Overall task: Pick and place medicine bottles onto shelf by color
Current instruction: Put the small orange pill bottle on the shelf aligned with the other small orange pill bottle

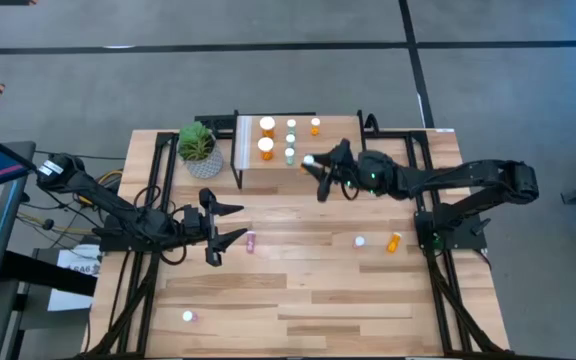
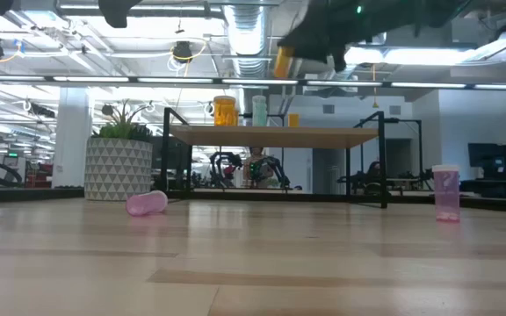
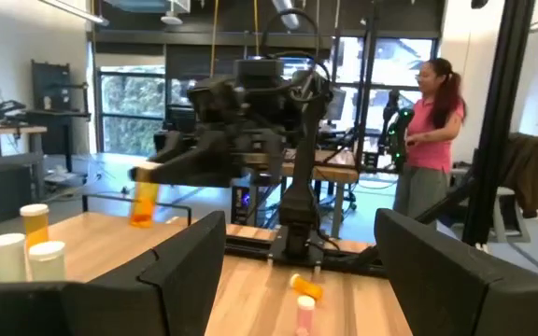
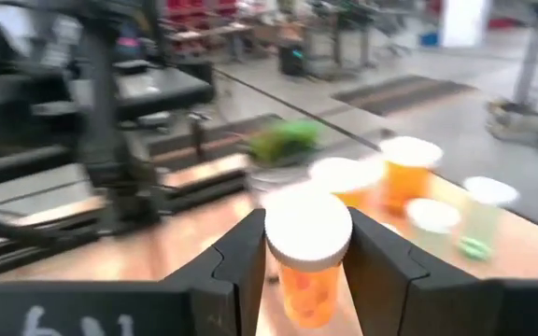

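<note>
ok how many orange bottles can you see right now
5. On the shelf: two larger orange bottles and a small one. A fourth bottle is held by the right gripper at the shelf's edge; a fifth bottle lies on the table. Others may be hidden.

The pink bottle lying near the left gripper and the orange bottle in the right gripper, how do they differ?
The pink white-capped bottle lies on its side on the wooden tabletop, free of the open left gripper. The orange white-capped bottle is upright, clamped in the right gripper, raised near the low wooden shelf. Both are small with white caps.
</note>
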